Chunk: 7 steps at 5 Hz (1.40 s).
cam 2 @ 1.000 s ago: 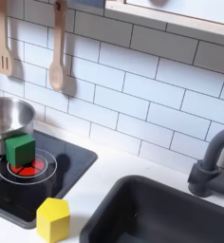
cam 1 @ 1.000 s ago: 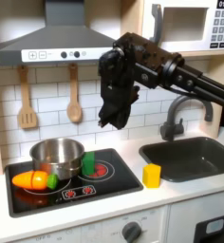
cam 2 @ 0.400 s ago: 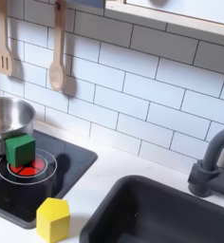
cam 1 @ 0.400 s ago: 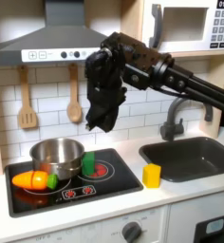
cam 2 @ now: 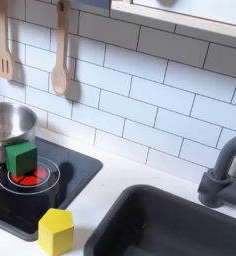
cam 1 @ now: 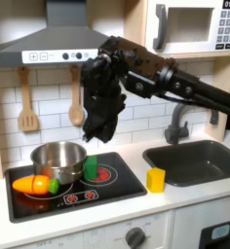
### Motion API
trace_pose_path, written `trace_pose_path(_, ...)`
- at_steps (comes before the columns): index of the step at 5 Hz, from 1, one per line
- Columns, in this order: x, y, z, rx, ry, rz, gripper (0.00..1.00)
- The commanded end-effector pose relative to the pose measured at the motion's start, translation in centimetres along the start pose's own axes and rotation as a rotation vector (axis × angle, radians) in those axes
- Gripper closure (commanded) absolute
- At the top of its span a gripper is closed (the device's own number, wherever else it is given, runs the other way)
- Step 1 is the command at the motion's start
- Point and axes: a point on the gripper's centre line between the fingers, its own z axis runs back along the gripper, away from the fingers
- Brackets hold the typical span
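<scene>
The gripper (cam 1: 97, 134) is seen in the first exterior view hanging in the air above the stove (cam 1: 117, 187), pointing down, with nothing between it and the things below. How far the jaws are parted cannot be told, as they are seen as one dark shape against the tiles; nothing is seen held in them. The arm is stretched in from the first exterior view's right, across the front of the tiled wall.

Nearest below the gripper, the green block (cam 1: 91, 167) is stood on a red burner, just beside the pot (cam 1: 58, 160) on the first exterior view's right. In the second exterior view the same green block (cam 2: 21, 158) is set on the burner ring, touching or nearly touching the pot (cam 2: 5, 125).

A carrot (cam 1: 34, 184) is laid on the stove in front of the pot in the first exterior view. The yellow block (cam 1: 156, 179) is stood on the surface (cam 1: 185, 199) between the stove and the sink (cam 1: 200, 160); in the second exterior view the yellow block (cam 2: 56, 230) is placed near the sink's corner. A spatula (cam 1: 27, 102) and a wooden spoon (cam 1: 76, 97) are hung on the wall behind the stove, and a tap (cam 1: 180, 115) is mounted behind the sink.
</scene>
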Motion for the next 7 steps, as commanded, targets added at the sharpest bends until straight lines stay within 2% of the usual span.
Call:
trace_pose_path(1,-2.7,-0.1,-0.4,-0.028,0.058,-0.022,1.00)
trace_pose_path(2,-3.9,-1.3,-0.5,-0.056,0.079,-0.049,1.00)
trace_pose_path(3,-4.7,-3.5,-0.4,-0.099,0.094,-0.093,1.00)
trace_pose_path(4,-5.2,-6.5,-0.1,-0.151,0.100,-0.162,1.00)
trace_pose_path(6,-6.5,-11.8,-0.6,-0.211,0.152,-0.291,1.00)
trace_pose_path(7,-8.5,-15.0,-0.2,-0.256,0.200,-0.376,1.00)
